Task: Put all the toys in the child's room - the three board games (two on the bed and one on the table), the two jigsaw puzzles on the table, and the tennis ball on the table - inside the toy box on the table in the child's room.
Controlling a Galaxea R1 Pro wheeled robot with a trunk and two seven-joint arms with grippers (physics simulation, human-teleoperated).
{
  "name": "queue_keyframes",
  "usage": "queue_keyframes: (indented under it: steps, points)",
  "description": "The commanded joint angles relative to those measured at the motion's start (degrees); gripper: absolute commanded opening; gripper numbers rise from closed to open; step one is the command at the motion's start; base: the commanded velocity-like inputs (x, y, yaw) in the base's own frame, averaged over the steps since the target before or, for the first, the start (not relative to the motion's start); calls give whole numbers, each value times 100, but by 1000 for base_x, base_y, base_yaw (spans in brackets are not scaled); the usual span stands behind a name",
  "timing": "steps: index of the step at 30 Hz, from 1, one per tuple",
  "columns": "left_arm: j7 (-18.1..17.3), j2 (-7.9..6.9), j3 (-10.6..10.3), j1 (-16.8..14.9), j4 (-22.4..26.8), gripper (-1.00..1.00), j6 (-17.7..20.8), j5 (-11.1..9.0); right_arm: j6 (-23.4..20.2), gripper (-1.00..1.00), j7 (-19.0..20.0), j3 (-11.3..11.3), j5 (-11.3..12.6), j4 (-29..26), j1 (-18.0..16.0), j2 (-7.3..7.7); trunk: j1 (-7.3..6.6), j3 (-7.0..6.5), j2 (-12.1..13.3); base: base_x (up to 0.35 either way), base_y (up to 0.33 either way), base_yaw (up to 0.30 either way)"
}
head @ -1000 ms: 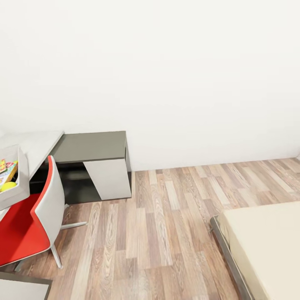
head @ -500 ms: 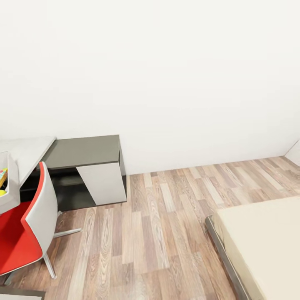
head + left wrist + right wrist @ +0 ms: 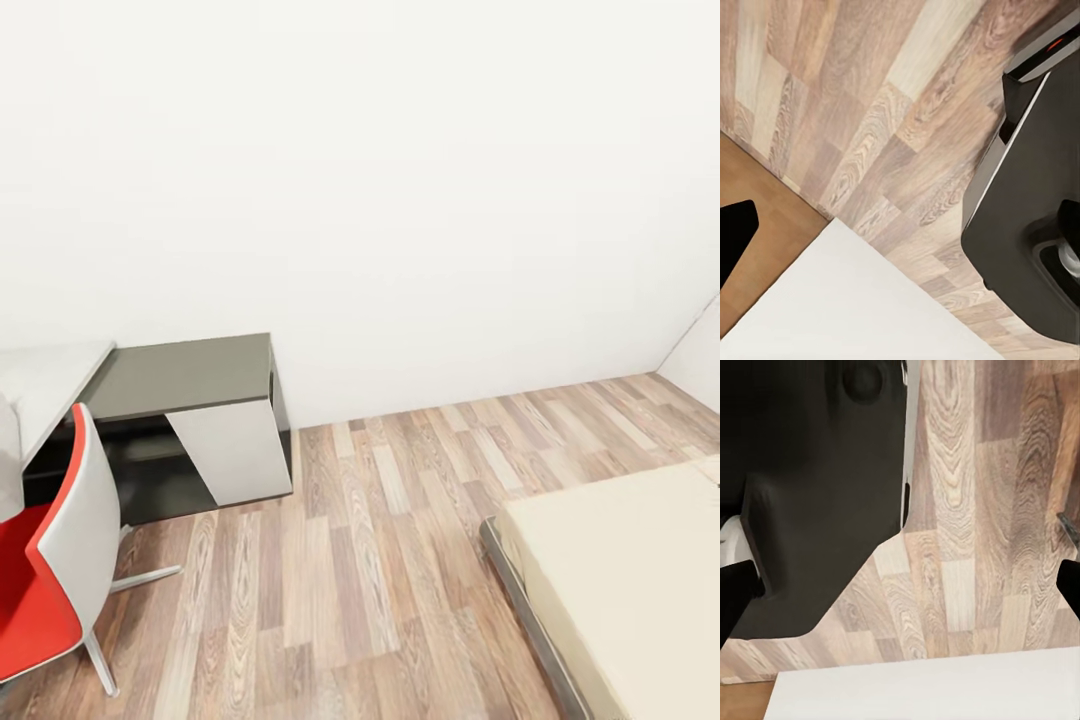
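Right gripper [image 3: 900, 594], over the plank floor [image 3: 975, 510]: fingertips [image 3: 735, 592] spread wide, holding nothing. Left gripper [image 3: 900, 240]: one dark fingertip [image 3: 735, 236] seen, so I cannot tell its state. Head view: the table [image 3: 45, 385] at far left behind a red chair [image 3: 35, 600], with the dark side cabinet [image 3: 180, 375] adjoining; the bed [image 3: 620, 570] at lower right.

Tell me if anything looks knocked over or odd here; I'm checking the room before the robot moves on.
Nothing stands out. The red chair stands upright by the table, the bed is bare and tidy, and the floor shows no spills.
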State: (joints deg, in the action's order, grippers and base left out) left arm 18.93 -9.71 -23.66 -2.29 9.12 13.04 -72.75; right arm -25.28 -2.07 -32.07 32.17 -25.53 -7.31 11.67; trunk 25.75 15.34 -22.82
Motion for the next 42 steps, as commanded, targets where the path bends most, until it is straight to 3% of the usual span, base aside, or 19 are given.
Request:
queue_keyframes:
  steps: [1,9,12,20,42]
  points:
    - [41,-5,-33,1,20,100,23,-29,-16,100,-22,-36,14,-13,-3,-1,3,1,-10,0,0,-124]
    - [41,-5,-33,1,20,100,23,-29,3,100,-22,-36,-281,-9,22,-105,3,-75,-10,0,0,-117]
    - [41,-5,-33,1,20,100,23,-29,-5,100,-22,-36,-537,-7,58,-166,3,-98,-10,0,0,-86]
    - [41,-5,-33,1,20,100,23,-29,-22,100,-23,-36,-859,-5,95,-245,3,-126,-10,0,0,-40]
    - [41,-5,-33,1,20,100,23,-29,19,100,-61,-28,-978,40,112,-303,3,-257,-10,0,0,-5]
